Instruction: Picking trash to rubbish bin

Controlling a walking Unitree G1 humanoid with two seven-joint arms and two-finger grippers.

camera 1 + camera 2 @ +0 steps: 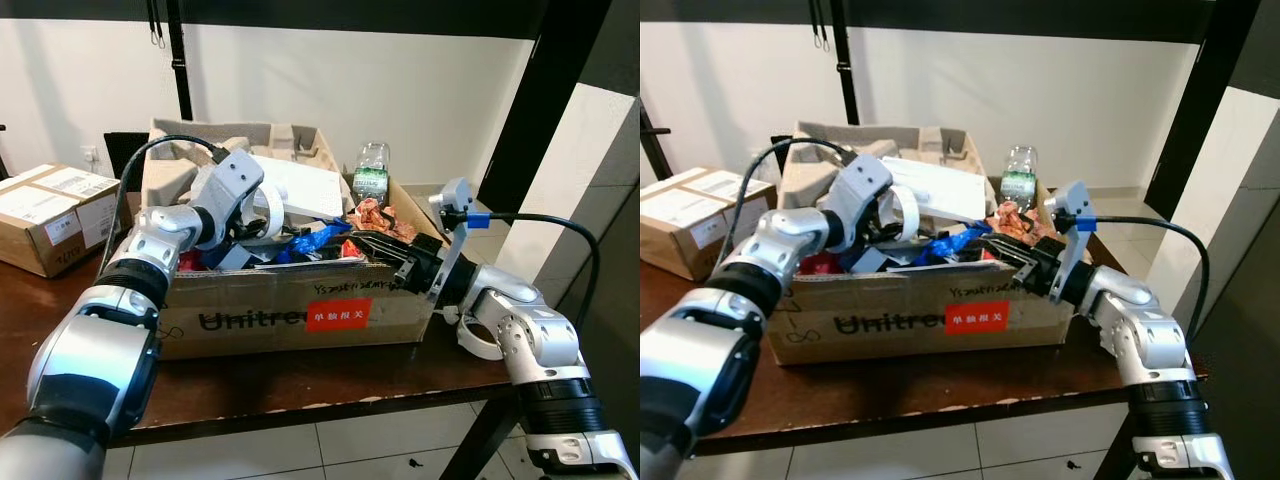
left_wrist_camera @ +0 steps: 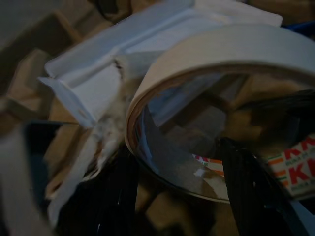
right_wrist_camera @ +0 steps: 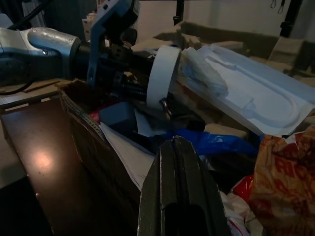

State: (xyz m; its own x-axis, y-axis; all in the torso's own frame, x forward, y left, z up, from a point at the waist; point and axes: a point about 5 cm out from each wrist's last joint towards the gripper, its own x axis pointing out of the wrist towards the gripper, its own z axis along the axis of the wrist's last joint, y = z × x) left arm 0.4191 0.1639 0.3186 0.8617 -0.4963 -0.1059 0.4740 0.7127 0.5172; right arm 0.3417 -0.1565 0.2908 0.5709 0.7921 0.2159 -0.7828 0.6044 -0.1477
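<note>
While the tape roll [image 1: 902, 212] is sitting atop the box [image 1: 890, 310] heap, we are risking a spill.
Our left gripper [image 1: 890, 215] is open around its rim; our right gripper [image 1: 1025, 262], closed at three o'clock, is crowding loose wrappers [image 1: 1012, 222].

I had the open cardboard box [image 1: 290, 315] on the table [image 1: 300, 385] ahead, trash heaped inside. A bottle [image 1: 371, 175] stood at its back right. A second carton [image 1: 50, 215] sat left
</note>
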